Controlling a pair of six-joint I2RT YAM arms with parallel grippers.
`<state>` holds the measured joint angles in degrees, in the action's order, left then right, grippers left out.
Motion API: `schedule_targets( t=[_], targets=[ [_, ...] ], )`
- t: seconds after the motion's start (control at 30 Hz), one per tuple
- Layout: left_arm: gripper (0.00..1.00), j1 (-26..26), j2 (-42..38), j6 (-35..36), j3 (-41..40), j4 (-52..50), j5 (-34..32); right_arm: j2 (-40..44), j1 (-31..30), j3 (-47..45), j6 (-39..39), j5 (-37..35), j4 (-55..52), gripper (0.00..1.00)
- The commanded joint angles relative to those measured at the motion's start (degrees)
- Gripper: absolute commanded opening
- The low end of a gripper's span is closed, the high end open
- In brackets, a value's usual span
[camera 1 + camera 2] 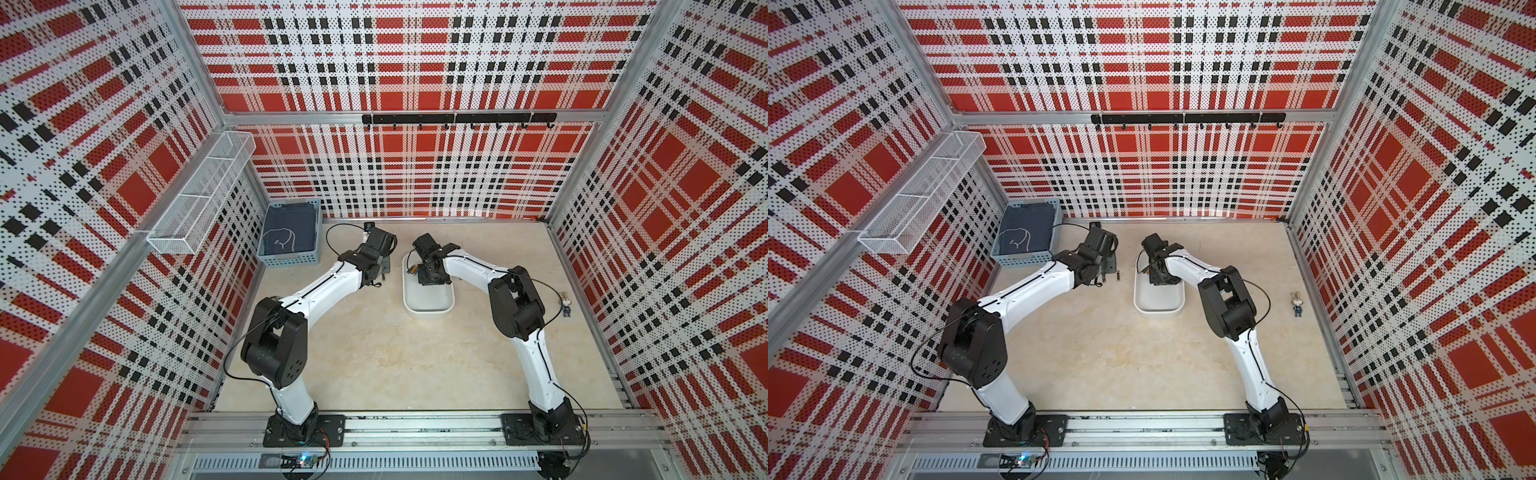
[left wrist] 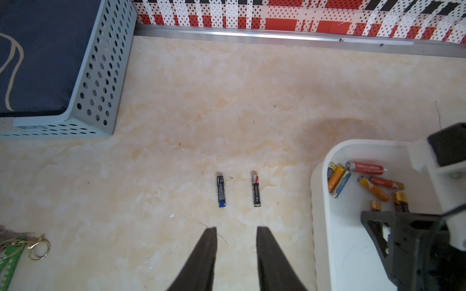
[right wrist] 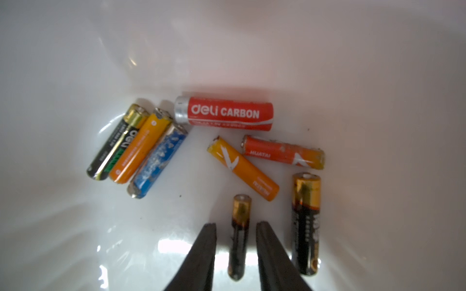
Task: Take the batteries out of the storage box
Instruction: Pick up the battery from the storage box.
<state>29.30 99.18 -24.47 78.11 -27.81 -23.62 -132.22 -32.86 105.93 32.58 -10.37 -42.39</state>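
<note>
In both top views the left gripper (image 2: pixel 236 228), narrowly parted and empty, hangs left of centre beside two batteries (image 2: pixel 221 191) on the table (image 1: pixel 374 353), while the right gripper (image 3: pixel 236 224), jaws parted, straddles a black-and-gold battery (image 3: pixel 240 211) in the central storage box (image 1: pixel 428 299).

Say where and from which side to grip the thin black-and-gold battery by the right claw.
Grip the thin battery at its black middle from above, across its long sides. It lies flat in the storage box, lengthwise between the open jaws of the right claw.
</note>
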Motion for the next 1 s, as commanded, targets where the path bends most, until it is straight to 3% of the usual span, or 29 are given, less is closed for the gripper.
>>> schedule_targets(
  t=[0.0, 0.4, 0.7, 0.97],
  targets=[
    [0.33, 0.8, 0.5, -0.8, 0.7, 1.5, -0.9, -2.3, -0.3, 0.1, 0.8, -0.7, -1.1, 0.3],
    [0.33, 2.5, 1.3, -0.8, 2.9, 1.5, -3.5, 6.0, -0.4, -6.2, 0.9, 0.1, 1.9, 0.0],
    [0.32, 5.6, -3.1, -0.2, 1.0, 7.0, -12.3, 16.1, 1.4, -8.0, 0.8, 5.3, 5.1, 0.0],
    [0.33, 7.7, -2.9, 2.7, 2.9, 9.2, -10.9, 24.0, 10.5, -9.6, -4.8, -0.3, 2.4, 0.0]
  ],
)
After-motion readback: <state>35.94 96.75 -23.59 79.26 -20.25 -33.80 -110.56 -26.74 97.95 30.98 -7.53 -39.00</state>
